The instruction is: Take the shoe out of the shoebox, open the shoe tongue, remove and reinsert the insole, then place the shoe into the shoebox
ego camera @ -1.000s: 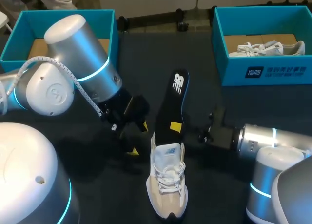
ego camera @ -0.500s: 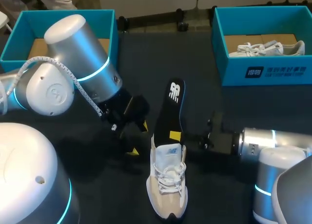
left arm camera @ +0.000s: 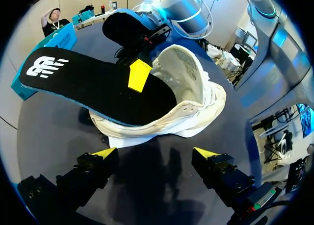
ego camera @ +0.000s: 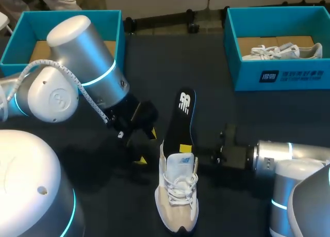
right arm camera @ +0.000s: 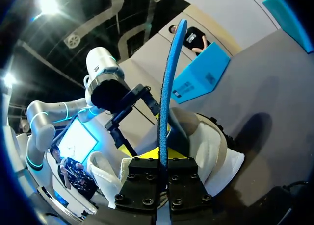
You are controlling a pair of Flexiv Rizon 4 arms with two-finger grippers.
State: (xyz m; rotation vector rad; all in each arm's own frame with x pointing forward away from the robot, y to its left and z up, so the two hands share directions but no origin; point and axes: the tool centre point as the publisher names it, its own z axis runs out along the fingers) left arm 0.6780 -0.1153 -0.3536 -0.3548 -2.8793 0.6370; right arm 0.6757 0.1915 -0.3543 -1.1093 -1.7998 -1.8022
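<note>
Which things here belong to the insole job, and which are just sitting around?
In the job:
shoe
insole, clamped in the right gripper
left gripper, open beside the shoe
left shoebox, probably its box

Lying about:
right shoebox
white shoe inside it

Left end effector [left arm camera: 155, 154] hung open just short of white sneaker [left arm camera: 196, 87] on dark tabletop [left arm camera: 44, 137], nothing between its yellow tips. Insole [left arm camera: 88, 83], black, sat partly inside sneaker, logo end jutting out. Right end effector [left arm camera: 140, 74] gripped it, one yellow tip on top.
</note>
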